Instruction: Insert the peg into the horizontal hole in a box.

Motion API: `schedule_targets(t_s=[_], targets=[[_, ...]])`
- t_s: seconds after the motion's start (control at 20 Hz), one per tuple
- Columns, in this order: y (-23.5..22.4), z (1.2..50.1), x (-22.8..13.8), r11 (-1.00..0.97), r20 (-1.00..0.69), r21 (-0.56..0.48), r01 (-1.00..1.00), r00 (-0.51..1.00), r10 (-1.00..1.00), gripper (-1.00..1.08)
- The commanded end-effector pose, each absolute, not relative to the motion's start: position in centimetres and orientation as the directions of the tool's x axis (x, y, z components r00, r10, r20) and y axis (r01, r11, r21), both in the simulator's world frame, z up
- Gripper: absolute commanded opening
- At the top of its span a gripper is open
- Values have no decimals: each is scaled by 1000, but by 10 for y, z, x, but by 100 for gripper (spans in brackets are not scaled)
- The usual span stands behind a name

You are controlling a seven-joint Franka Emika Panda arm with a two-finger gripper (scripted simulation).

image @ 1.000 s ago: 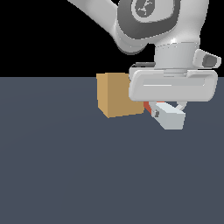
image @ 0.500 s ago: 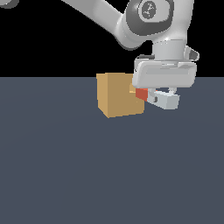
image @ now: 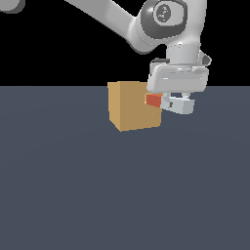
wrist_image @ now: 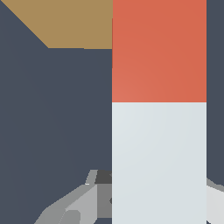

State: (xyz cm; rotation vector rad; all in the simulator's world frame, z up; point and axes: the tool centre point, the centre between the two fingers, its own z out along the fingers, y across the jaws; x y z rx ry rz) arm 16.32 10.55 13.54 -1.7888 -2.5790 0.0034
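While we hold the peg (image: 168,102) level above the floor, everything turns on how its long axis lines up with the box (image: 133,112), so we place all else against that tan cube. Beginning with the largest thing, the box sits on the dark floor (image: 122,195) with one flat face turned toward the peg; we cannot make out the hole on it, since the peg's tip covers the spot where it would be. Next in size, our gripper (image: 177,100) hangs just beside the box, on the exterior view's right, with its jaws clamped on the pale grey part of the peg. Smaller again, the peg itself lies horizontal, its red-orange end pointing at the box and touching or just entering that face, while the pale end sticks out away from the box past the fingers. From the wrist view the red end (wrist_image: 159,50) runs straight on toward the tan surface (wrist_image: 74,24), so we judge the axis to be roughly square to the face and the coming move a straight push along it into the box. We find no brand, label or writing on the box or the peg.
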Motion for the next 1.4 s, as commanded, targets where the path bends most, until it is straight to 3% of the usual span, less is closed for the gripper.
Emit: schedule_targets(t_s=[0.0, 0.85, 1.35], targets=[[104, 138, 164, 350, 0, 0, 937, -350, 937, -100], [107, 137, 163, 348, 0, -1, 938, -348, 938, -100], [155, 139, 144, 348, -1, 1, 937, -348, 937, -100]])
